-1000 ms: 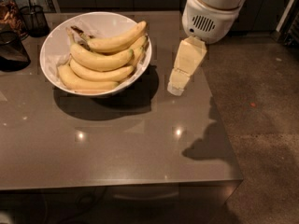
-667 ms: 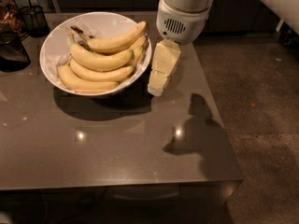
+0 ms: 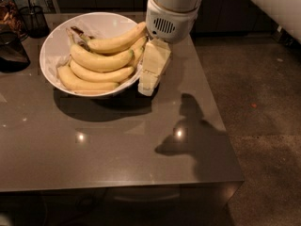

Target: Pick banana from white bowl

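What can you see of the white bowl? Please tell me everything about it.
The bowl is large, wide and round, plain white, with a glossy surface like glazed ceramic. It stands upright on the dark grey table, towards its far left part, and throws a dark shadow in front. A bunch of bananas lies in it and fills most of it; the top one reaches over the right rim. The gripper hangs just outside that right rim; whether it touches the bowl, I cannot tell.
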Motion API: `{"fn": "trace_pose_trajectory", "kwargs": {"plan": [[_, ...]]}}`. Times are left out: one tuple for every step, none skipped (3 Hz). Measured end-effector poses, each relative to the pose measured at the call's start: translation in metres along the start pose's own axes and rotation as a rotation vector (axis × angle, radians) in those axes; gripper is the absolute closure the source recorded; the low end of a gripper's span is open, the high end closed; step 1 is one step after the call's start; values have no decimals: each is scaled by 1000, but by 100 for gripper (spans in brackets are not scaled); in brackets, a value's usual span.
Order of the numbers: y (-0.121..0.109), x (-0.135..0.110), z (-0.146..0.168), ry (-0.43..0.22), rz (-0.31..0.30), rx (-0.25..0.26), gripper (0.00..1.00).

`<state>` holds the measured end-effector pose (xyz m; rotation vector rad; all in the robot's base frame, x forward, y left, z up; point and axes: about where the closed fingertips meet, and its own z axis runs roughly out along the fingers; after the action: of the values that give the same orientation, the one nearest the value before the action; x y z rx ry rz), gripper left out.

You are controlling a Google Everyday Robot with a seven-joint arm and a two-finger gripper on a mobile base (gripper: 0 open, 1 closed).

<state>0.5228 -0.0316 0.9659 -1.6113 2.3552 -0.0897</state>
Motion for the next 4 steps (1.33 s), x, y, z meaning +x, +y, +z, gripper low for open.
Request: {"fn": "trace_pose_trajectory", "kwargs": {"plan": [[1, -31, 1, -35, -26, -4, 0], [3, -64, 2, -55, -63, -18, 3], [5, -86, 8, -60, -84, -38, 8], [4, -97, 14, -61, -95, -47, 18]]}}
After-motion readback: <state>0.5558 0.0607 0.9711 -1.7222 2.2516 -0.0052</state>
